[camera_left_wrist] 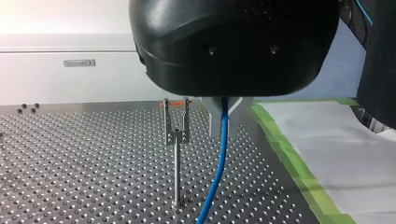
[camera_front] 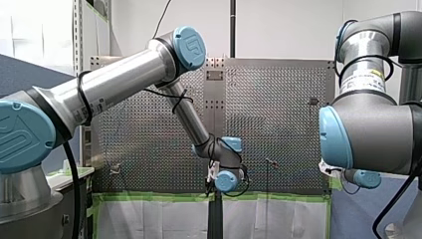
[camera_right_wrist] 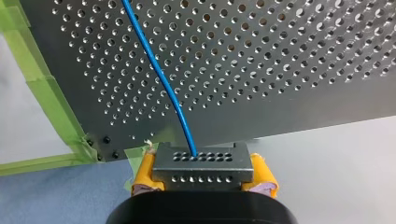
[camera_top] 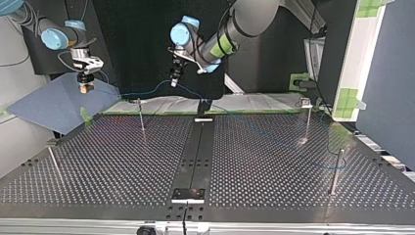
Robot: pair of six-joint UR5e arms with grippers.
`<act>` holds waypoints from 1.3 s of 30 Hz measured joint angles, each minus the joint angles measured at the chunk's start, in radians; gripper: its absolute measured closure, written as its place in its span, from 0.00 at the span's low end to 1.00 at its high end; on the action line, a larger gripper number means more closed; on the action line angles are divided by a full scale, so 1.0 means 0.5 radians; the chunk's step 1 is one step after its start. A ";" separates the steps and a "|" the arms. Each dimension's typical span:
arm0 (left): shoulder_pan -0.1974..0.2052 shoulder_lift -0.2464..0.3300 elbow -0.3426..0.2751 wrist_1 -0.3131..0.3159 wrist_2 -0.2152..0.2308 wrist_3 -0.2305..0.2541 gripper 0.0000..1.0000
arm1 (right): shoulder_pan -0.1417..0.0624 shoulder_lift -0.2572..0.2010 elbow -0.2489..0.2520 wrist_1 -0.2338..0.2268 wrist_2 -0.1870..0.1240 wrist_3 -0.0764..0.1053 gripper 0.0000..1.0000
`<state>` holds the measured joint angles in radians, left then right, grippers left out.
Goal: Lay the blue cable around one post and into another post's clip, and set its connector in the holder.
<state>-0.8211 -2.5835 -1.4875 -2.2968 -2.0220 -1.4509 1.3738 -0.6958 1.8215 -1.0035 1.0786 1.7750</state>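
Observation:
The blue cable (camera_right_wrist: 159,70) comes out of a grey connector block (camera_right_wrist: 202,168), and my right gripper (camera_right_wrist: 202,184) is shut on that block with its yellow pads, off the perforated plate's corner. In the top view this gripper (camera_top: 86,87) hangs at the left over a blue mat. From there the cable (camera_top: 147,91) sags across to my left gripper (camera_top: 174,81), which is shut on it above the table's far edge. In the left wrist view the cable (camera_left_wrist: 219,158) drops from between the fingers, beside a thin post with a forked clip (camera_left_wrist: 176,133).
Several thin posts stand on the perforated table (camera_top: 122,166): a clip post (camera_top: 141,115), another (camera_top: 308,117), a plain one (camera_top: 335,171) and one at the left edge (camera_top: 55,164). A small bracket (camera_top: 187,194) sits on the centre strip. Green tape (camera_left_wrist: 289,154) lines the plate's edge.

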 joint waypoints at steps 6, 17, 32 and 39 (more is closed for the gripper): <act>0.014 -0.002 0.008 0.004 0.002 -0.016 0.98 | 0.001 0.000 0.000 -0.040 -0.002 0.057 1.00; 0.015 -0.012 0.021 0.006 0.012 -0.030 0.98 | 0.002 0.000 0.000 -0.074 -0.006 0.096 1.00; -0.003 -0.158 0.151 -0.051 -0.008 -0.097 0.98 | 0.003 0.000 -0.002 -0.130 -0.009 0.148 1.00; 0.003 -0.163 0.166 -0.045 -0.026 -0.114 0.98 | 0.003 0.000 -0.002 -0.141 -0.010 0.150 1.00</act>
<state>-0.8197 -2.6649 -1.4044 -2.3191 -2.0350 -1.5080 1.3752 -0.6959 1.8206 -1.0740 1.0736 1.8502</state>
